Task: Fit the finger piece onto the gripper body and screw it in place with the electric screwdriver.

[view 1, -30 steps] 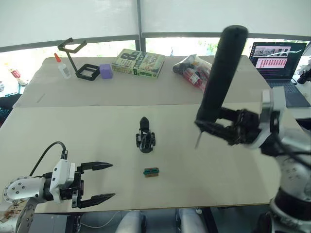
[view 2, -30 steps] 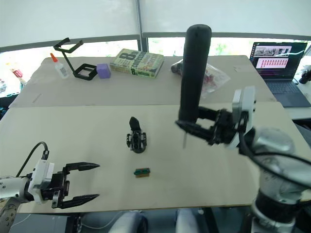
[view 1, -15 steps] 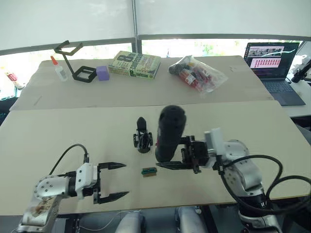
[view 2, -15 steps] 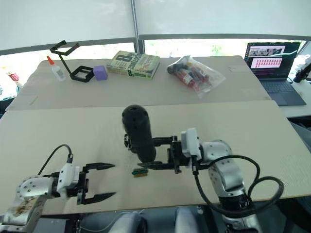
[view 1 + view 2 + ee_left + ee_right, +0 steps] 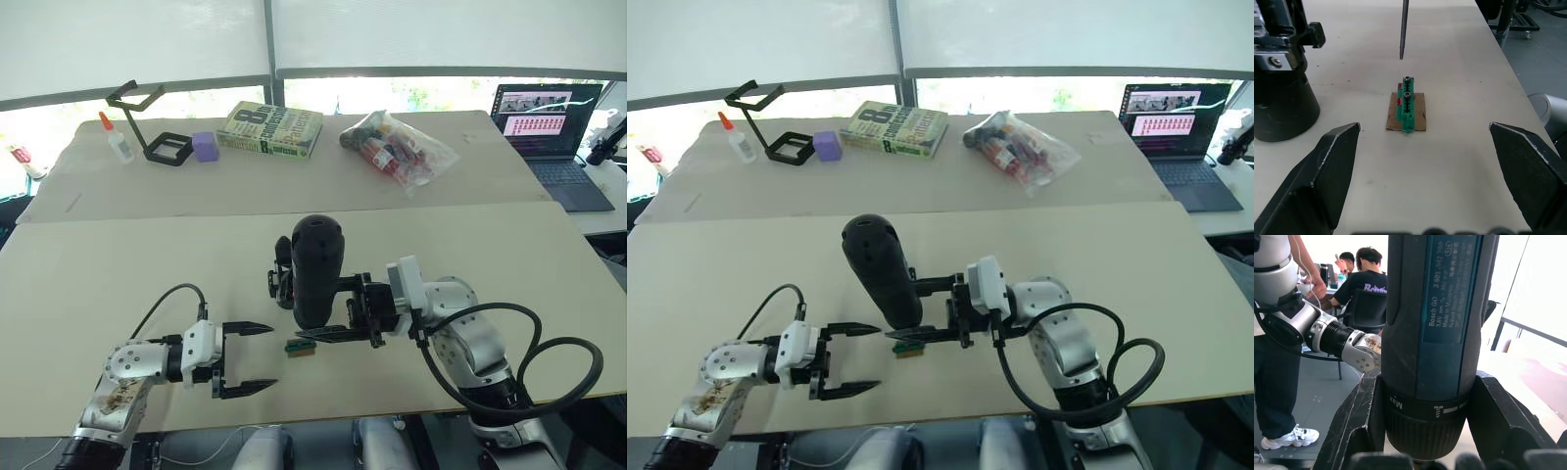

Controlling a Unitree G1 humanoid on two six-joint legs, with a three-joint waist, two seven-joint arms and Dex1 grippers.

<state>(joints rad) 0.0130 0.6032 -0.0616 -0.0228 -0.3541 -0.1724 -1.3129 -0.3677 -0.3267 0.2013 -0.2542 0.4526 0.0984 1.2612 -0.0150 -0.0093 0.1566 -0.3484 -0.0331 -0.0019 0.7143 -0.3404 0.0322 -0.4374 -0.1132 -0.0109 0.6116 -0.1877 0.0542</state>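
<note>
Right gripper (image 5: 345, 315): closed around the lower end of the electric screwdriver (image 5: 315, 269), which is held roughly upright with its rounded end up and tilted slightly toward the far left; in the right wrist view the two fingers (image 5: 1359, 421) are seen pressed against both sides of the tool's collar.
Electric screwdriver bit: the thin metal bit (image 5: 1404, 28) is seen pointing down, its tip hanging well above the table and just beyond the green-and-brown block (image 5: 1407, 110); no contact with the block is seen.
Left gripper (image 5: 247, 359): spread wide and holding nothing, set low over the near left part of the table (image 5: 118, 264), its fingers (image 5: 1327, 169) pointed to the right toward the block, which lies between the fingertips' line and the bit.
Gripper body (image 5: 283, 279): stood on the table near its middle, just left of and behind the screwdriver, partly hidden by it; its round base (image 5: 1281, 105) is seen resting on the surface.
Finger piece: it cannot be picked out as a loose part.
Far edge of table: a glue bottle (image 5: 118, 137), a black wire stand (image 5: 152, 122), a purple block (image 5: 205, 147), a book (image 5: 269, 128) and a clear bag of items (image 5: 397, 149) are laid in a row from left to right.
Far right: an open laptop (image 5: 544, 122) is placed on a side surface.
Background in right wrist view: seated people are seen in the room beyond.
</note>
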